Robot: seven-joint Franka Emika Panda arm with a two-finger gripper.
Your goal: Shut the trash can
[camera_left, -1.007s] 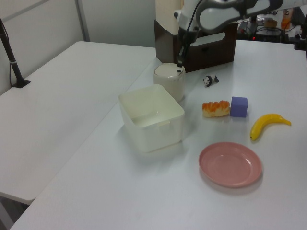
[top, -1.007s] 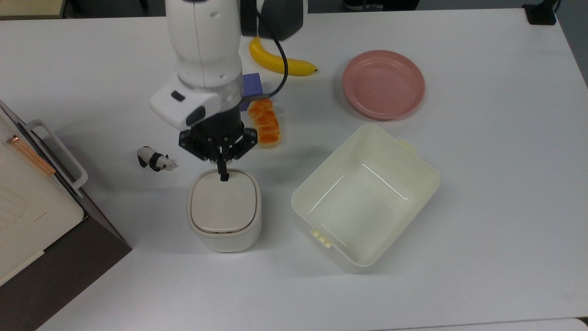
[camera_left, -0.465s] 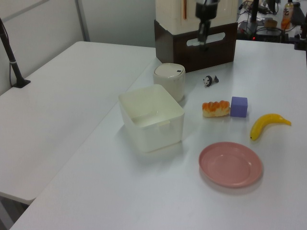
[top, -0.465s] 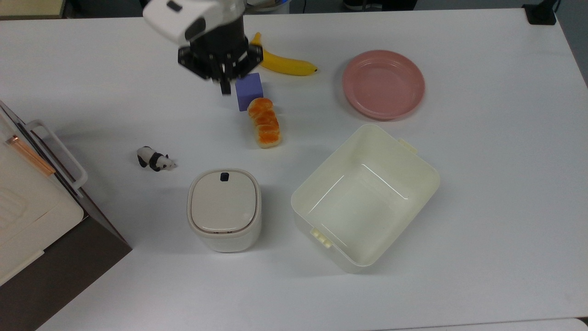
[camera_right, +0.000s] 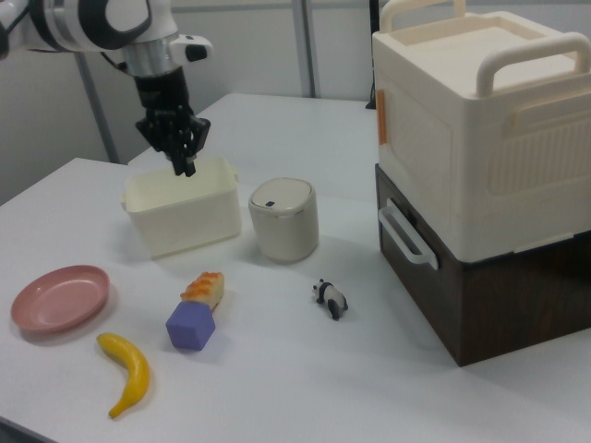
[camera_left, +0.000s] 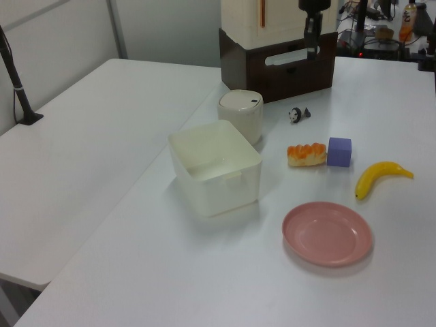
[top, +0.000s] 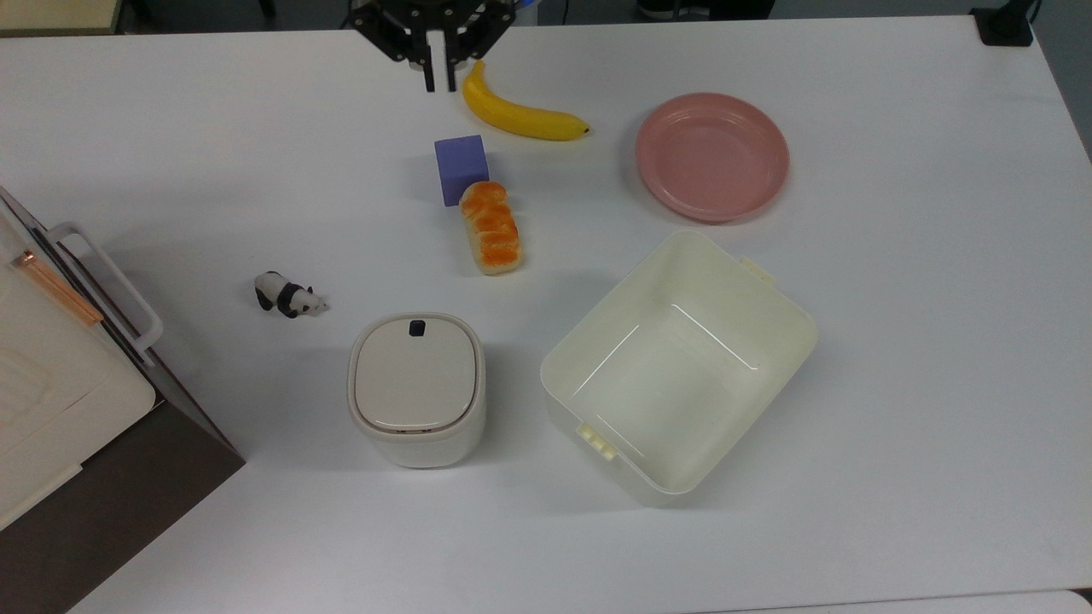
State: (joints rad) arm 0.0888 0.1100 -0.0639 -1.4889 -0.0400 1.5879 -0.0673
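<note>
Small cream-white plastic trash can (top: 416, 390): upright on white table (top: 896, 358), beige lid seated flat, judged closed. Black pincer (top: 439, 77): fingers nearly together, empty, raised well apart since nothing needs pressing.

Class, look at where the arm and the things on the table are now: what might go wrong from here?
1. The gripper hangs high above the table, clear of the banana; only a careless move down might knock it.
2. The trash can lid looks flat, but if its latch has not caught it may spring open.
3. The tub stands close beside the can, so returning there leaves little room.
</note>
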